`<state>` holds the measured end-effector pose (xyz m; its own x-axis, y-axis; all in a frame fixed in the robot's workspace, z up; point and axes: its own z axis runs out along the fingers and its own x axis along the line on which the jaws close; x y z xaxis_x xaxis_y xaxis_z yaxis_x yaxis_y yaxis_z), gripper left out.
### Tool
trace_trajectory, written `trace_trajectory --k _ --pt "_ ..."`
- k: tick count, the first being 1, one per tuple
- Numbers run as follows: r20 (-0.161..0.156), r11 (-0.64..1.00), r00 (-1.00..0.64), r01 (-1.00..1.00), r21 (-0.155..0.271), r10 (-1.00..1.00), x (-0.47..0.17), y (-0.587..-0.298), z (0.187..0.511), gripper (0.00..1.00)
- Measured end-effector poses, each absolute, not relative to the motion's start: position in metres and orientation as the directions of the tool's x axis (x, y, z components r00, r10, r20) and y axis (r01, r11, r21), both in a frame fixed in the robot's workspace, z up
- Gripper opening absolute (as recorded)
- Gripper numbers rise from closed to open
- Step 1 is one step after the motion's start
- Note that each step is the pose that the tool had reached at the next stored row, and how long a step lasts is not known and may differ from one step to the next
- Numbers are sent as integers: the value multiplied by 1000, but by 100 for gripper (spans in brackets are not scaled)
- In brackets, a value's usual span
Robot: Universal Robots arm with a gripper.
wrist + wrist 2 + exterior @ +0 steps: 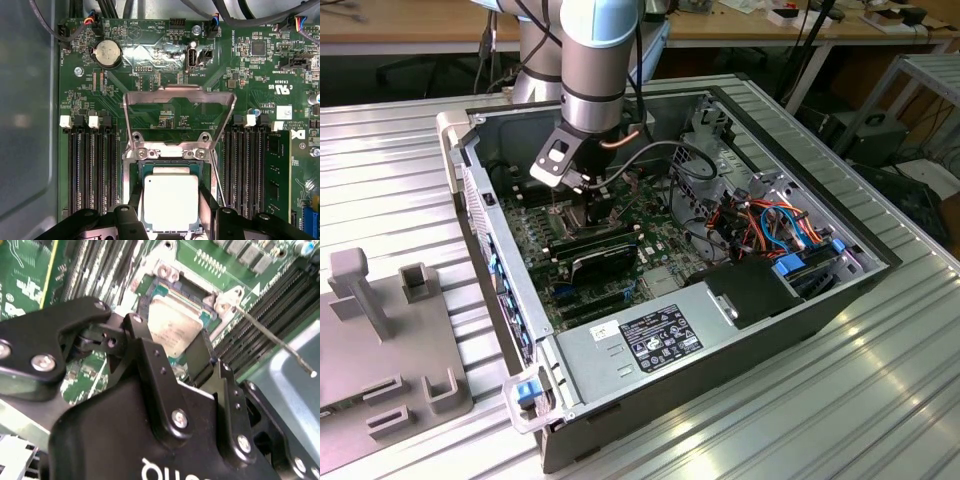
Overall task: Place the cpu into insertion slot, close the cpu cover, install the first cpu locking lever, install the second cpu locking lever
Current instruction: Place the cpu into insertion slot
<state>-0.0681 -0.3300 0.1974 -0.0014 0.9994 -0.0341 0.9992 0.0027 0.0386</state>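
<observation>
One robot arm (588,60) reaches down into an open computer case (620,430) lying on a ridged metal table (820,400), with a grey plastic fixture (380,340) at the exterior view's left. A black-and-white printed label (647,343) sits on the power supply, and in the first wrist view fine white print runs across the green circuit board (150,75) beside a small white sticker (284,112). The gripper (171,205) stands over the insertion slot (170,165), its jaws closed against two opposite edges of the cpu (171,190), whose dull silver top faces up. The chip lies level within the slot's frame, directly between the black fingers (207,205). The cpu cover (179,117) stands raised on its hinge, well clear of the chip, the board showing through its central opening. The first wrist view looks straight down, taking in the coin battery (108,53), the rows of black memory slots (92,170) on both sides and one green memory stick (276,175). The second wrist view looks along the gripper body, where the cpu (175,320) sits between the fingertips and a thin wire locking lever (272,340) angles up, unlatched, beside the socket.
</observation>
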Motion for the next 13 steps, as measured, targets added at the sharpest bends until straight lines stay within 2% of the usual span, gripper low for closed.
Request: trace_trajectory --k 13 --pt "-34 3 -2 999 39 999 -67 -330 197 54"
